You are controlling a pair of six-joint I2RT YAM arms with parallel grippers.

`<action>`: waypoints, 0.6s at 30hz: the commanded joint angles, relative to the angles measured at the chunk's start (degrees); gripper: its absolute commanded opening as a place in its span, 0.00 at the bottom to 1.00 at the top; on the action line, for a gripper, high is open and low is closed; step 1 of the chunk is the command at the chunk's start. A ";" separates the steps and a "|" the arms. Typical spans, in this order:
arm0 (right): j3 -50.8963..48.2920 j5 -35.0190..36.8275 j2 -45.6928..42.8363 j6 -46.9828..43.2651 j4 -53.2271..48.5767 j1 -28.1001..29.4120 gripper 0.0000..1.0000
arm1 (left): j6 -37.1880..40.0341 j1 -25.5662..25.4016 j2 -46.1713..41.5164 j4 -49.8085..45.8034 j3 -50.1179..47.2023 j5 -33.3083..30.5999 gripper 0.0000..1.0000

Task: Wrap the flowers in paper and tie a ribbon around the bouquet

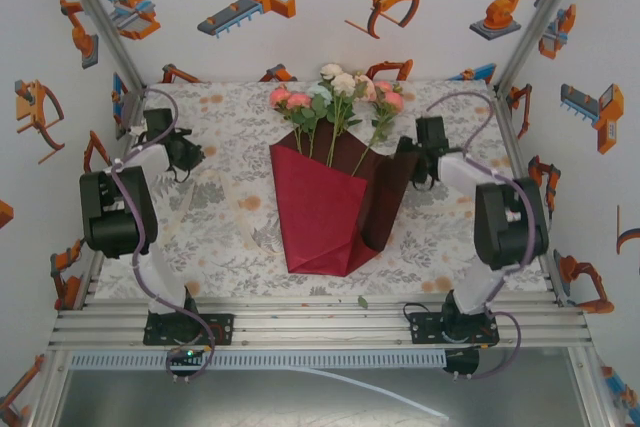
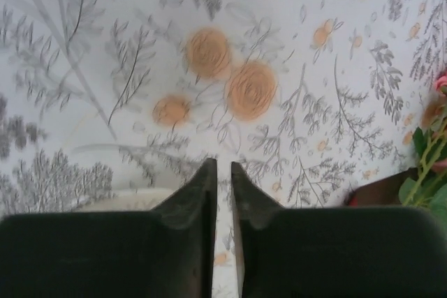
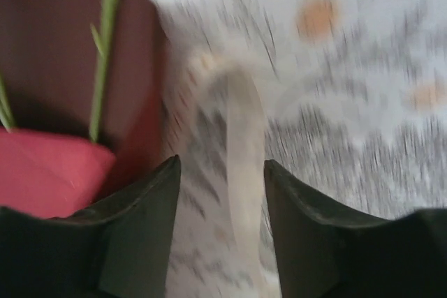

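The flowers, pink, white and pale green, lie at the back of the table with their stems on the crimson paper. The paper is folded up over the stems, and a dark maroon flap lies out to the right. My right gripper is at that flap's right edge. In the blurred right wrist view it is open, with the cream ribbon running on the cloth between its fingers; the paper and a stem show at left. My left gripper is shut and empty over the cloth, left of the paper.
A grey-and-orange floral tablecloth covers the table. Printed walls close it in at the back and both sides, with the metal rail at the near edge. In the left wrist view, blooms and leaves and a paper corner show at right.
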 commanded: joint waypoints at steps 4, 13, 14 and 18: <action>-11.69 -3.82 -17.04 0.66 -14.11 3.27 0.53 | 2.09 -4.06 -12.40 -3.15 -7.88 -1.81 0.64; -2.16 -19.56 -11.77 3.51 -6.72 15.75 0.41 | 2.45 -7.90 -19.24 -10.05 -14.28 -7.63 0.75; -0.61 -21.39 -9.84 3.36 -5.56 17.02 0.41 | 1.85 -7.60 -20.14 -10.62 -15.11 -7.91 0.76; 5.83 -24.88 -0.67 1.94 -2.26 23.09 0.42 | 0.31 -8.10 -23.81 -11.15 -18.27 -6.32 0.81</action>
